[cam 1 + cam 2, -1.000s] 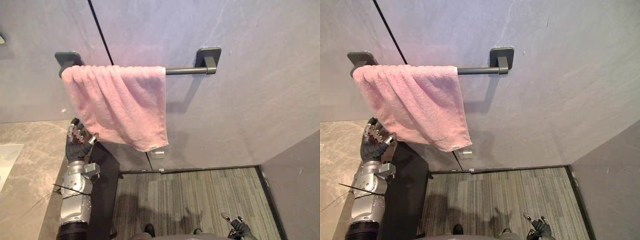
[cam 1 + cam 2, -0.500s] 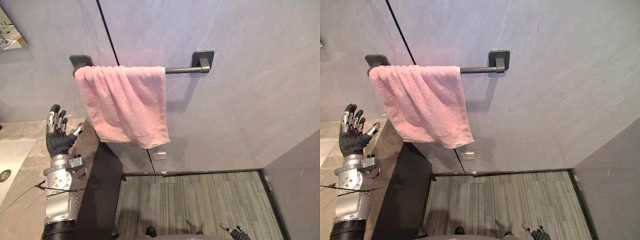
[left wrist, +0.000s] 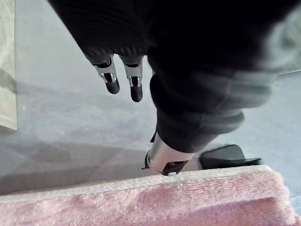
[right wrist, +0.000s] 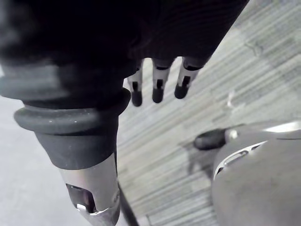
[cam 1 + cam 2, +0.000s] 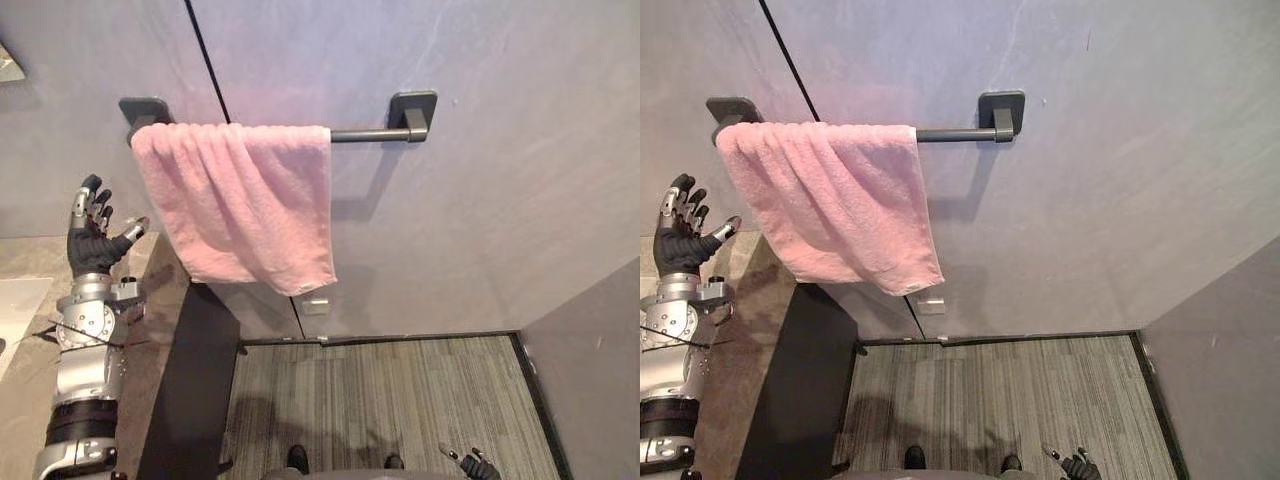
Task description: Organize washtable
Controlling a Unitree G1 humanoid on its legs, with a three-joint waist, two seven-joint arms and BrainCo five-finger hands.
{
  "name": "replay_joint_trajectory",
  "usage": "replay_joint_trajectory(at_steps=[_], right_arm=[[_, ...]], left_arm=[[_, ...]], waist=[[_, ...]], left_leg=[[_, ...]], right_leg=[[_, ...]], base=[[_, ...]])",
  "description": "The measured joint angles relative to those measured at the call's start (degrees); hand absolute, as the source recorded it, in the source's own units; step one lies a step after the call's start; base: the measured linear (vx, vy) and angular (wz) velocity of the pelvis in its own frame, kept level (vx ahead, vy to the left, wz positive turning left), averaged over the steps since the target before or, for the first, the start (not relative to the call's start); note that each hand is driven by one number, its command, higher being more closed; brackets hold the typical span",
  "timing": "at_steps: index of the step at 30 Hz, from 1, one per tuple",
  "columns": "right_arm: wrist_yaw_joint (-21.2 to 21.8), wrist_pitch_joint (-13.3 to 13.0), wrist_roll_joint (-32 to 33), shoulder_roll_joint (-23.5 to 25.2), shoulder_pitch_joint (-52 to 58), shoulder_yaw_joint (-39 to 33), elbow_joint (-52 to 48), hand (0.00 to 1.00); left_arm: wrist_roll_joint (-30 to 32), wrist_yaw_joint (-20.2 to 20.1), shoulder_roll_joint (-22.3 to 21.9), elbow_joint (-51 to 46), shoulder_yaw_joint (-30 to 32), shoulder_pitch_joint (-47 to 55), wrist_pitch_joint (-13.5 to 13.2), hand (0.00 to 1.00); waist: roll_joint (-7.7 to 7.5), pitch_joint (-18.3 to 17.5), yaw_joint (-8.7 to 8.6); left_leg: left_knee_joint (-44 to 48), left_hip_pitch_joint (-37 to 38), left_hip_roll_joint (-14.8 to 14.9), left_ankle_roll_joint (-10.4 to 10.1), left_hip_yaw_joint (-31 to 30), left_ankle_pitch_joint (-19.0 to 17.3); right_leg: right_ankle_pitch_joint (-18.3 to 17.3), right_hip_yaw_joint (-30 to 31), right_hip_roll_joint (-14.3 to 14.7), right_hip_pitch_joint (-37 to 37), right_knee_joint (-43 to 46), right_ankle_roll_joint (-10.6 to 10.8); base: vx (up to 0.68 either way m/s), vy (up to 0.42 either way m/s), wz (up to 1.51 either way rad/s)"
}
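Left eye view, fluffy pink towel (image 5: 240,210), rnd bar (image 5: 365,134)

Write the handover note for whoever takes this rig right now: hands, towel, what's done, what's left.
Left robot hand: open, raised over the counter close beside the towel's left edge, gripping nothing.
Right robot hand: open, low near the floor, holding nothing.
Towel: draped over the wall bar, bunched toward its left end, lower edge slanted.
Done: towel is hung.
Left: probably spread it straight; check the counter.
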Motion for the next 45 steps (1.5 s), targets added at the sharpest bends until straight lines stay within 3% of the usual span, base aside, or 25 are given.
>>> replay_joint_trajectory(at_steps=[12,19,29,34,45], right_arm=[[0.01,0.19,0.98,-0.2,-0.32,-0.14,-0.19,0.0],[0.4,0.19,0.97,-0.26,-0.75,0.05,-0.36,0.0],[1.3,0.16,0.8,-0.79,-0.78,2.23,-0.34,0.0],[1.34,0.12,0.78,-0.83,-0.77,2.23,-0.35,0.0],[1.93,-0.14,0.71,-0.95,-0.05,2.2,-0.31,0.0]], left_arm=[[-14.45,-5.31,2.15,6.07,-3.33,-2.55,0.98,0.0],[-18.15,-9.65,3.85,6.41,-6.99,-2.5,2.03,0.0],[-18.71,-13.59,6.33,6.37,-10.08,-2.39,2.65,0.0],[-18.71,-13.49,8.43,6.32,-9.88,-2.4,2.65,0.0],[-18.72,-12.28,12.76,6.59,-3.8,-2.65,2.06,0.0]], waist=[[-0.16,2.13,0.19],[-0.05,3.17,0.27],[0.11,3.3,0.03],[0.19,3.34,0.06],[0.46,3.38,0.46]], left_leg=[[0.02,-2.17,0.13,0.0,1.9,-0.01],[0.05,-2.46,0.15,0.0,2.97,-0.01],[0.04,-1.85,0.14,0.01,3.62,-0.02],[0.04,-1.58,0.14,0.01,3.77,-0.02],[0.05,-0.5,0.1,0.03,3.13,0.0]], right_leg=[[0.78,2.35,0.2,-3.43,0.04,-0.05],[1.08,3.04,0.24,-4.0,-0.02,-0.21],[1.51,4.11,0.23,-3.98,-0.06,-0.03],[1.52,4.26,0.25,-3.8,-0.09,-0.02],[1.52,3.9,0.25,-2.48,-0.14,-0.02]], base=[[-0.01,-0.003,-0.09],[0.0,-0.004,-0.05],[-0.02,-0.006,-0.06],[-0.01,-0.005,-0.02],[-0.01,-0.005,0.01]])
